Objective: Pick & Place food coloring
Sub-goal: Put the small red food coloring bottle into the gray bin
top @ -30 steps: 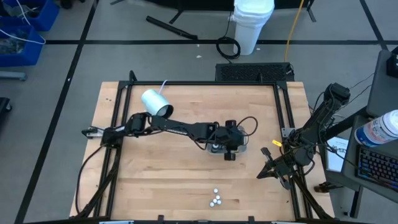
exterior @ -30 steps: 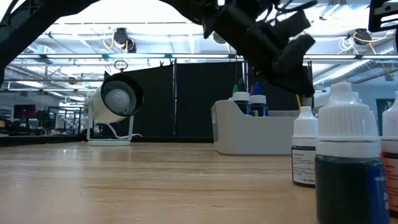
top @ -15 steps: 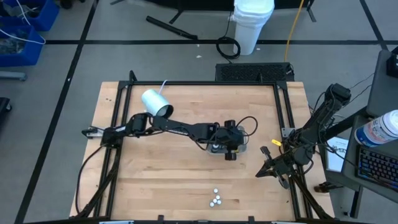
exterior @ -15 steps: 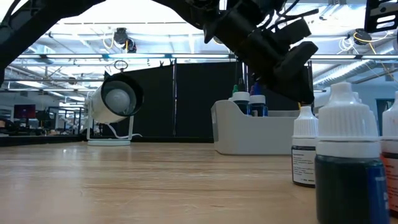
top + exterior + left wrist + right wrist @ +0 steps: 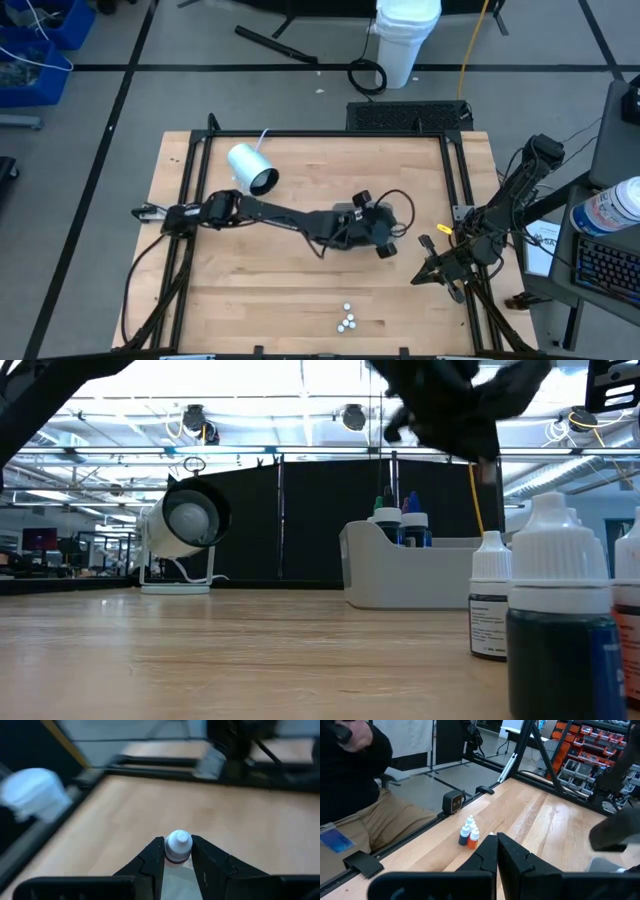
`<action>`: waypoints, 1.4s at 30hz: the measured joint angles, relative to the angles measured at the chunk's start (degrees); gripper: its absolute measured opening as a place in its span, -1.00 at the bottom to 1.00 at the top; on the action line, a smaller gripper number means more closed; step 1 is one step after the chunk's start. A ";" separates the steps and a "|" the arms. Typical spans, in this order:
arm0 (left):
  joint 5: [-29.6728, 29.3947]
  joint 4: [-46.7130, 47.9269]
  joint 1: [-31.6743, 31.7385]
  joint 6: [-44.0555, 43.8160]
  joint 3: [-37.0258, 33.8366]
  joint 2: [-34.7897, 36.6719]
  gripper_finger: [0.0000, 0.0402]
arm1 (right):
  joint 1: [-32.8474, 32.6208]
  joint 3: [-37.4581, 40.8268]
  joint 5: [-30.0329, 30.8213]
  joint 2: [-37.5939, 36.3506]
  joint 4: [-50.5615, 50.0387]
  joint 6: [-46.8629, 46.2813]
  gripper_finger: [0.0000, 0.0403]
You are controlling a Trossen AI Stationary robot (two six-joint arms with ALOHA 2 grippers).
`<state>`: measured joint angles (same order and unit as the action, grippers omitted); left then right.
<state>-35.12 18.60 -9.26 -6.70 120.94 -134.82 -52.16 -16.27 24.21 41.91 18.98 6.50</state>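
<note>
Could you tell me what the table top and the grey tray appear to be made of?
Table top: pale wood, likely butcher-block, with visible plank seams and grain and a matte finish. Grey tray: probably moulded plastic, judging by its smooth, uniform, slightly glossy walls and rounded corners.

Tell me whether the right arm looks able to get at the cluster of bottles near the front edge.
Probably yes: bare table lies between the shut right gripper and the bottles.

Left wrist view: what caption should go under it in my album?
The left hand pinches a white-capped food coloring bottle above the wooden table.
</note>
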 joint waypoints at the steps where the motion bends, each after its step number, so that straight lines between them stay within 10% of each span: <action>1: -2.89 0.04 -0.75 -1.11 0.41 0.01 -0.52 | 0.00 0.00 0.00 0.00 0.00 0.00 -1.00; 19: -10.75 3.69 -4.66 -14.95 0.38 -1.73 -0.63 | 0.00 0.02 -0.02 0.00 0.02 -2.60 -1.00; 42: 8.64 4.91 1.25 -4.30 0.36 -5.27 -0.64 | 0.00 0.04 -0.22 -0.02 0.00 -2.40 -1.00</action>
<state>-26.48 23.51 -8.01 -11.00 121.30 -140.09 -52.16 -16.23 23.99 41.89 18.98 4.11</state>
